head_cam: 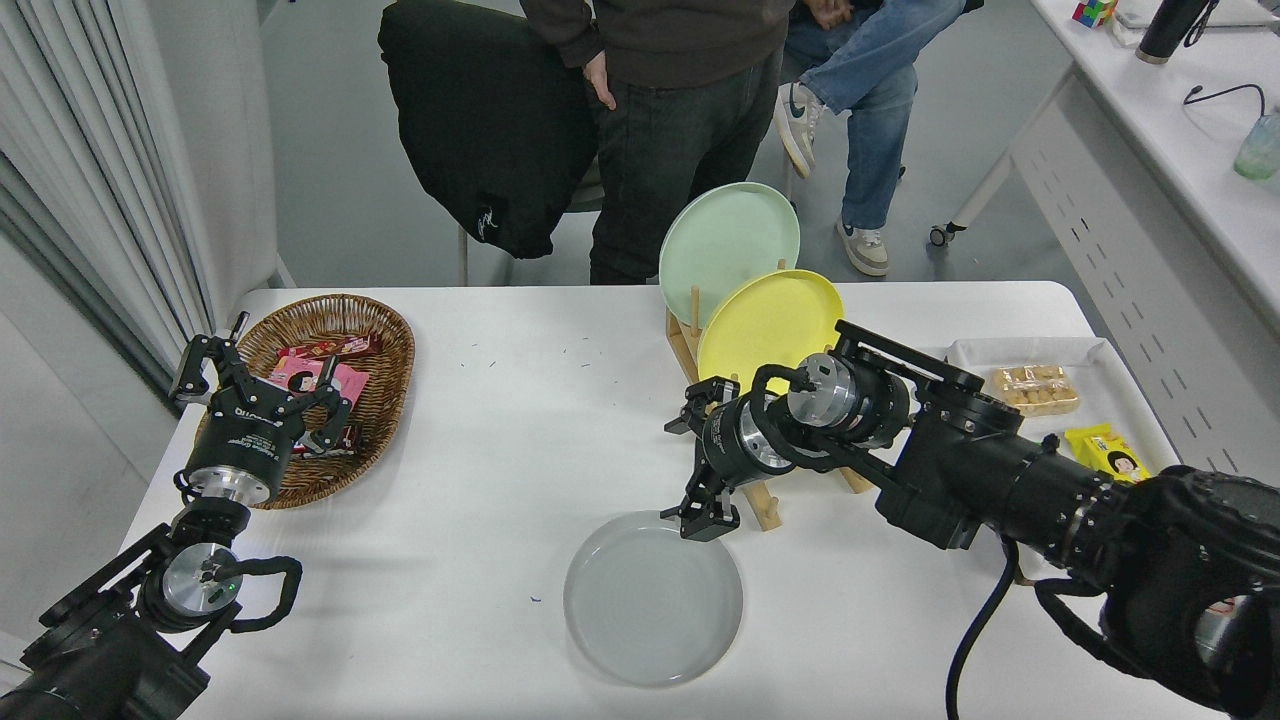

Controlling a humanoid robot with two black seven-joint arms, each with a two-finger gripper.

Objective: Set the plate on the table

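The light-grey plate (652, 598) lies flat on the white table (520, 420), near its front middle. My right gripper (692, 462) is open and empty just above the plate's far rim, its lower finger (706, 522) close to the rim and apart from it. The right arm reaches in from the lower right. My left gripper (258, 385) is parked at the lower left, open, beside the wicker basket.
A wooden rack (760, 500) behind my right gripper holds a yellow plate (770, 325) and a mint-green plate (728, 240). A wicker basket (385, 345) with snack packets stands at the left. A white tray (1100, 352) with snacks is at the right. People are at the far side.
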